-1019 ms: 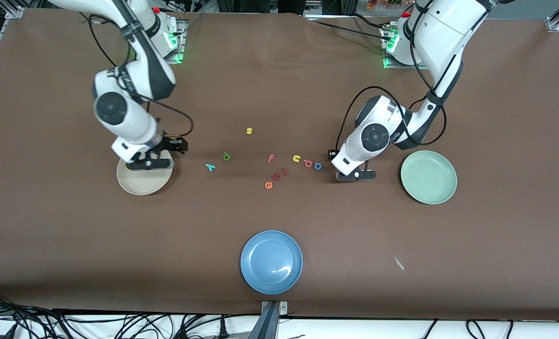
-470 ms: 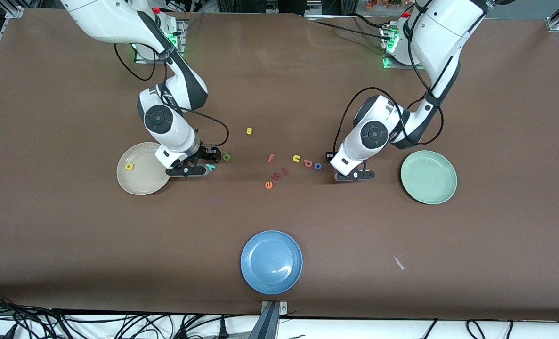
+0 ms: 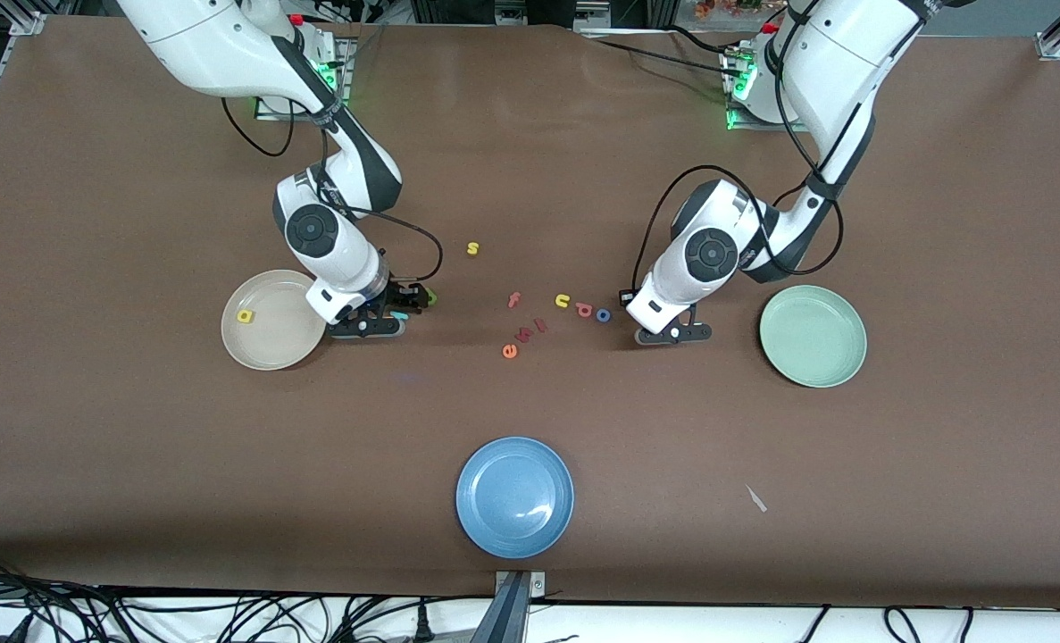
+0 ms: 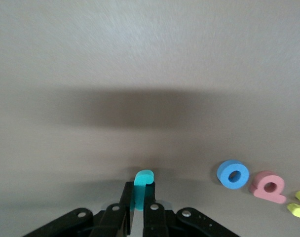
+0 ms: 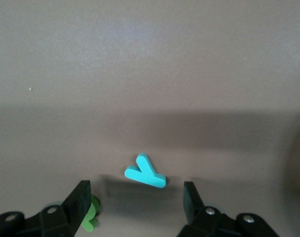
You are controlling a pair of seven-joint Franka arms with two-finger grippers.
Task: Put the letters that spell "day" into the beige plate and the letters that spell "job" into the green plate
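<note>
I count one letter done: the yellow "a" [image 3: 245, 315] lies in the beige plate [image 3: 290, 349]. My left tool [image 4: 138, 213] pinches the teal "j" [image 4: 142, 190] on the table beside the empty green plate [image 3: 813, 336]; my right tool [image 5: 135, 197] stands spread over the teal "y" [image 5: 145, 173], with many more letters left.

Both arms wear glossy white shells with dark grey joint bands and round grey caps at the wrists. Black cables loop beside each forearm. Green lights glow at both bases. The fingers are black, with silver screws.
</note>
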